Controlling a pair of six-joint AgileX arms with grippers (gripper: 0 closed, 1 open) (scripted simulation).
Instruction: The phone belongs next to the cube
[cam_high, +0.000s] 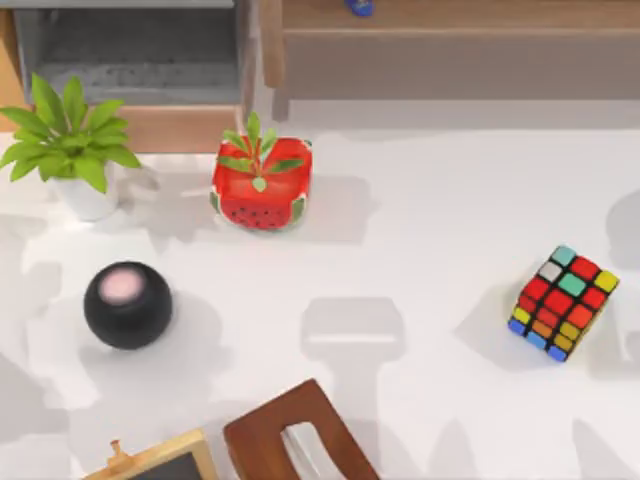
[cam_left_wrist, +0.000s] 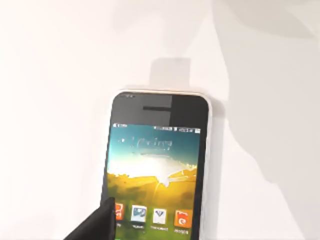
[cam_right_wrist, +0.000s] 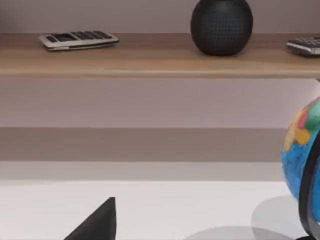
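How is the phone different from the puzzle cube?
The phone is thin and flat; the cube is a chunky block. The phone has a white frame around one lit screen showing a sunny picture and app icons; the cube has black edges and many small stickers in red, teal, yellow, orange, blue and white. In the left wrist view a dark fingertip overlaps the phone; nothing touches the cube, which sits at the table's right. Both are colourful.

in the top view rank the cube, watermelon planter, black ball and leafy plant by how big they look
1. leafy plant
2. watermelon planter, cube: look alike, unsure
3. black ball
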